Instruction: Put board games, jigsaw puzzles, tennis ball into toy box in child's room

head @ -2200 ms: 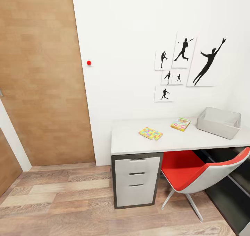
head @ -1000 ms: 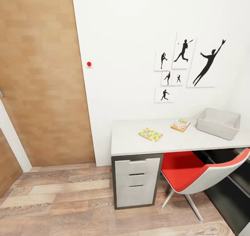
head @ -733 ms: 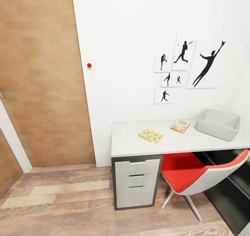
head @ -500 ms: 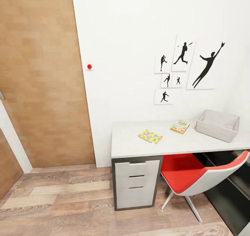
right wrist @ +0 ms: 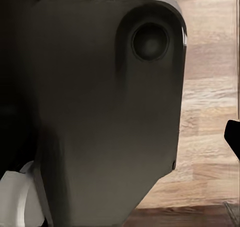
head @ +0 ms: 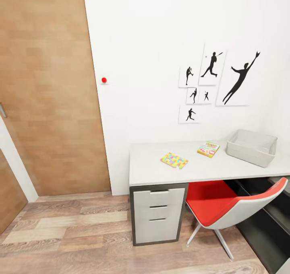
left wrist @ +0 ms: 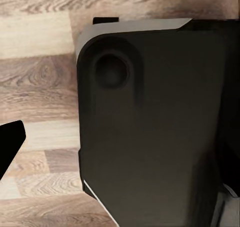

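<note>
On the white table lies one multicoloured jigsaw puzzle, near the middle. A green, yellow and red board game lies further right, towards the wall. The light grey toy box stands at the table's right end and looks empty from here. The tennis ball and the bed are out of view. In the left wrist view one dark fingertip shows over the wooden floor. Another dark fingertip shows in the right wrist view, and nothing is held at either.
A red and white chair is tucked under the table beside the three-drawer unit. A wooden door fills the left wall. Dark low furniture sits at the right. Both wrist views look down on my dark base over wooden floor.
The whole head view has shifted slightly, with the table and wall pictures now a little lower and smaller, so the camera moved. The toys and the toy box keep their places.
</note>
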Motion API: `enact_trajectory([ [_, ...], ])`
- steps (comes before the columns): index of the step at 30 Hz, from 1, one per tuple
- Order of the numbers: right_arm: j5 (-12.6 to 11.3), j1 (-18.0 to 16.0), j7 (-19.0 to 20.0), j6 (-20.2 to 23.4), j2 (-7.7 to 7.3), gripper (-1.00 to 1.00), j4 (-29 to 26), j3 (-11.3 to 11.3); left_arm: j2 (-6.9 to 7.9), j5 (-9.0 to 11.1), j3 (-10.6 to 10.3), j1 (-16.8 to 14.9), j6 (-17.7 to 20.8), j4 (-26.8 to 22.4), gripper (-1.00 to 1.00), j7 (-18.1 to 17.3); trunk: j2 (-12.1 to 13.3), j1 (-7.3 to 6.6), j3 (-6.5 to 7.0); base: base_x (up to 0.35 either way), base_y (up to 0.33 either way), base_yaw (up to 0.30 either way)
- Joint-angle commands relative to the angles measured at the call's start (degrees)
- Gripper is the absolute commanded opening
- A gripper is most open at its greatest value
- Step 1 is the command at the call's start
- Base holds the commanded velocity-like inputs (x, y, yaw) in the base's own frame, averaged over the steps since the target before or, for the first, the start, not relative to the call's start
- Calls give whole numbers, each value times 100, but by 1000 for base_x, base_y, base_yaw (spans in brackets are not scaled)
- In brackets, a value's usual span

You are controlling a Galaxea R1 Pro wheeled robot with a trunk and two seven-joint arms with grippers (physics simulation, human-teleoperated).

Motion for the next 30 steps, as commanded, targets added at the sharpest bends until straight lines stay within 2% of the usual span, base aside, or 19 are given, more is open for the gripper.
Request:
enact_trajectory([
  [1,-10,2,-3,13,-2,100,-54,1,2,9,-4,-1,5,-34,100,-2,38,-23,12,0,0,0],
  [11,-16,-7,-22,49,-16,100,-451,-2,9,5,5,-1,73,-475,100,-2,439,-242,192,0,0,0],
  [17,-32,-65,-105,76,-13,100,-765,-15,9,7,6,-75,294,-774,100,2,680,-374,300,0,0,0],
  [24,-51,-343,-409,192,20,100,-944,-25,16,19,3,-417,751,-911,100,-13,961,-528,425,0,0,0],
  [27,-65,-564,-525,251,34,100,-973,-29,17,24,2,-591,893,-935,100,-29,1081,-594,479,0,0,0],
  [30,-115,-756,-565,313,42,100,-982,-50,22,37,6,-887,997,-951,100,-54,1201,-660,533,0,0,0],
])
